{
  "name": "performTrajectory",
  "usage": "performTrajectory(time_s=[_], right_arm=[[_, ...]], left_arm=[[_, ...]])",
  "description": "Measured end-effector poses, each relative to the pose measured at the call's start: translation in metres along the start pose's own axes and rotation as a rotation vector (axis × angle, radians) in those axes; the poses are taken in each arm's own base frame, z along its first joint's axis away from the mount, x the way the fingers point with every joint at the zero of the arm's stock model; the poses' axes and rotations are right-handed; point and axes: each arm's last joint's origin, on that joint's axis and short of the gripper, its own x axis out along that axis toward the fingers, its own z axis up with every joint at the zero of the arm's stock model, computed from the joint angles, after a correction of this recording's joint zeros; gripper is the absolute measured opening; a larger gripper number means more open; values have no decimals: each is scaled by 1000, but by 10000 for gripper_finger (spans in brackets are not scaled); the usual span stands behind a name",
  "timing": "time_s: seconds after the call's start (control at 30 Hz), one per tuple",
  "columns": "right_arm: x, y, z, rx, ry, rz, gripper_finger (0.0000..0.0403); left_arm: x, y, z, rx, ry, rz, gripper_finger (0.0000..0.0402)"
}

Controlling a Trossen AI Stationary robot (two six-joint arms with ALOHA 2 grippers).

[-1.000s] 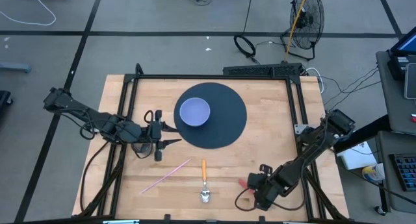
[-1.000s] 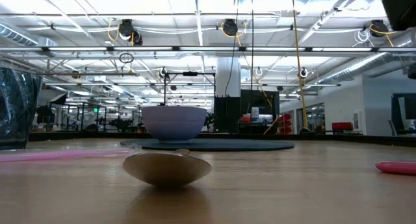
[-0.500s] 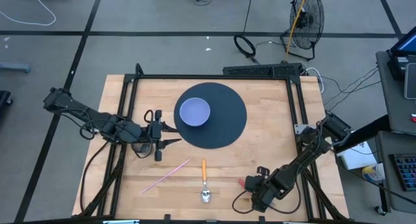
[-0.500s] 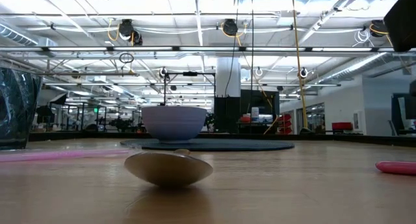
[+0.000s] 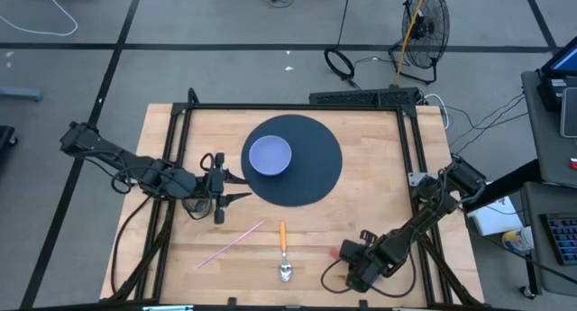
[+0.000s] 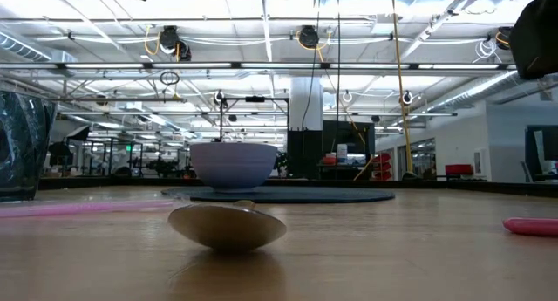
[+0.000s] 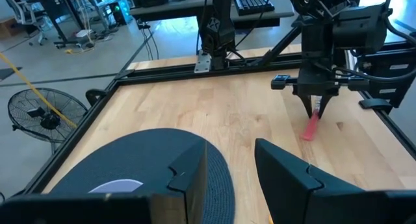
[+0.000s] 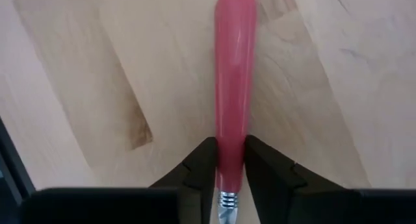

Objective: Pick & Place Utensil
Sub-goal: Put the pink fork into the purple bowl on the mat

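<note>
Wooden table carries a dark round mat toward its far side with a pale bowl on it, while nearer lie a thin pink straw and an orange-handled spoon. At the near right, the right gripper is down at the table with its fingers closed against both sides of the pink-handled utensil, which lies flat on the wood. At the left, the left gripper waits beside the mat, fingers parted and holding nothing.

Pink-handled utensil — flat on wood, between end-effector fingers
</note>
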Motion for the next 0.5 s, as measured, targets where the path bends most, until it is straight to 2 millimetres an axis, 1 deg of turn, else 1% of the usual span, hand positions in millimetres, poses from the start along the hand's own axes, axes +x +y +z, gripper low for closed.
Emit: performTrajectory(time_s=[0.17,0.4,0.5], right_arm=[[6,-11,-1,36,19,-53,51],[8,-25,11,-5,60,-136,51],[8,-31,18,-33,41,-170,51]], left_arm=[[0,0,0,0,0,0,134],[0,0,0,-4,0,0,134],[0,0,0,-9,0,0,134]])
